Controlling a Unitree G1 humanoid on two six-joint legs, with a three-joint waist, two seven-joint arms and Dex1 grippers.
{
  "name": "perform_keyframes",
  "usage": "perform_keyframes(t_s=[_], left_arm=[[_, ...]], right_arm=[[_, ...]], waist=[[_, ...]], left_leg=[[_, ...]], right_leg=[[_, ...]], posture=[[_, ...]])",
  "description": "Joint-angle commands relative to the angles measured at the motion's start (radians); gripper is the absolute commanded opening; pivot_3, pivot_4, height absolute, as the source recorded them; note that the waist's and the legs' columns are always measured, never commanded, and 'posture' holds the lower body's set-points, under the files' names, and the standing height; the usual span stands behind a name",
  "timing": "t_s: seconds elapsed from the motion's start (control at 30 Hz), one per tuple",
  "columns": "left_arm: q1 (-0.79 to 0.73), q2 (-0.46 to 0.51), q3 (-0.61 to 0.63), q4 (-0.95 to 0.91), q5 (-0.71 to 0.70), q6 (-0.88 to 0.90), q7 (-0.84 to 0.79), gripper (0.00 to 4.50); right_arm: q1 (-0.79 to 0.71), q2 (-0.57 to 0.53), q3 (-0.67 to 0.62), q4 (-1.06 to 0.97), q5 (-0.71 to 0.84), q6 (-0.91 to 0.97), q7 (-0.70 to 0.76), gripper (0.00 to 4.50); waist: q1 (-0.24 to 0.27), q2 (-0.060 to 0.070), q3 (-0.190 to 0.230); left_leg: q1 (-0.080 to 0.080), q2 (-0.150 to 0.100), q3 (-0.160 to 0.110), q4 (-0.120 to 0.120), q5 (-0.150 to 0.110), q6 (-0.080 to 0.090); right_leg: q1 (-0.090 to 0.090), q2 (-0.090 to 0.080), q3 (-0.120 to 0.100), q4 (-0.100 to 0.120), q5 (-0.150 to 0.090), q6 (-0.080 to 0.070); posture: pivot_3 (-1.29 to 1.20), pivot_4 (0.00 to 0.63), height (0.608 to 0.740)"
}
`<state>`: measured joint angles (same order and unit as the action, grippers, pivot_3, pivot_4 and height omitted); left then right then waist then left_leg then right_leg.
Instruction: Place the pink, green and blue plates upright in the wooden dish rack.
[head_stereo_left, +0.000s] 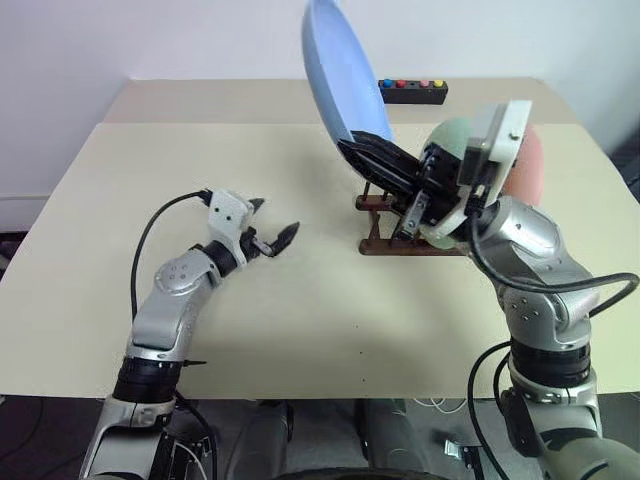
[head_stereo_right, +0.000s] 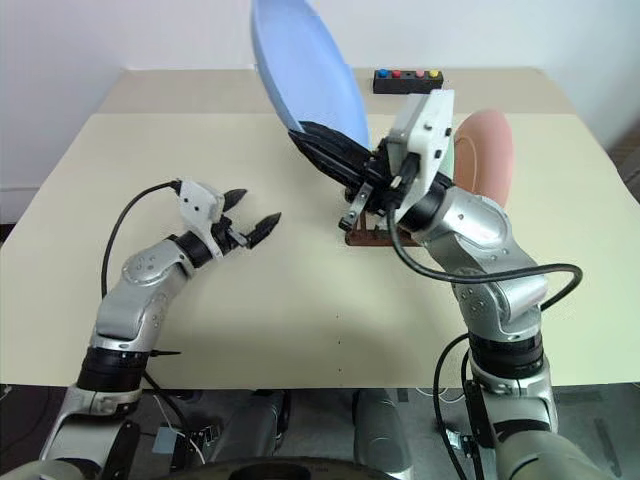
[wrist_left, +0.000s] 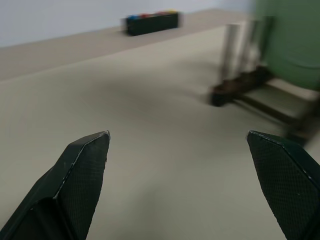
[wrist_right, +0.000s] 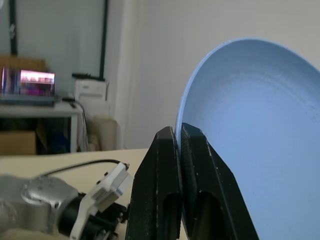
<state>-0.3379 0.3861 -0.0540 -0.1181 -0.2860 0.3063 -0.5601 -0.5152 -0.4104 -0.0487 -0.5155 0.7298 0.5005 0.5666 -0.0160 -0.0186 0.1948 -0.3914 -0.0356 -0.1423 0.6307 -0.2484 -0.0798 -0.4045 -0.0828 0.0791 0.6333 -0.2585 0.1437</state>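
Observation:
My right gripper (head_stereo_left: 365, 140) is shut on the lower rim of the light blue plate (head_stereo_left: 340, 70), which it holds up on edge and tilted, high above the left end of the wooden dish rack (head_stereo_left: 385, 235). The right wrist view shows both fingers clamped on the blue plate's (wrist_right: 265, 125) rim. In the rack the mint green plate (head_stereo_left: 450, 135) and the salmon pink plate (head_stereo_right: 485, 150) stand upright, partly hidden by my right hand. My left gripper (head_stereo_left: 275, 217) hangs open and empty low over the table, left of the rack and pointing toward it.
A small black box with coloured buttons (head_stereo_left: 412, 92) lies at the table's far edge behind the rack. The beige table (head_stereo_left: 300, 300) stretches wide between my left gripper and the front edge. A white wall stands behind the table.

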Motion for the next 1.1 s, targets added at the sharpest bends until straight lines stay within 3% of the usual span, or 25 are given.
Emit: perform_keyframes(t_s=[0.03,0.33,1.1], left_arm=[[-0.006,-0.002,-0.014,-0.024,0.018,-0.025,-0.014,4.48],[-0.003,-0.014,-0.05,-0.047,0.021,-0.014,-0.055,4.48],[0.014,-0.012,-0.088,-0.098,0.013,0.009,-0.128,4.48]], right_arm=[[0.027,0.012,-0.03,-0.052,0.044,0.009,-0.028,0.0],[0.1,0.041,-0.034,-0.034,0.069,0.009,-0.07,0.0],[0.088,0.049,-0.106,0.085,0.186,0.063,-0.099,0.0]], waist=[[0.0,0.0,0.0],[-0.002,0.0,0.0],[-0.002,0.0,0.0]], left_leg=[[0.0,0.0,0.0,0.0,0.0,0.0],[0.0,0.0,0.0,0.0,0.0,0.0],[0.0,0.0,0.0,0.0,0.0,0.0]], right_leg=[[0.0,0.0,0.0,0.0,0.0,0.0],[0.0,0.0,0.0,0.0,0.0,0.0],[0.0,0.0,0.0,0.0,0.0,0.0]], posture=[[0.0,0.15,0.74],[0.0,0.15,0.74],[0.0,0.15,0.74]])
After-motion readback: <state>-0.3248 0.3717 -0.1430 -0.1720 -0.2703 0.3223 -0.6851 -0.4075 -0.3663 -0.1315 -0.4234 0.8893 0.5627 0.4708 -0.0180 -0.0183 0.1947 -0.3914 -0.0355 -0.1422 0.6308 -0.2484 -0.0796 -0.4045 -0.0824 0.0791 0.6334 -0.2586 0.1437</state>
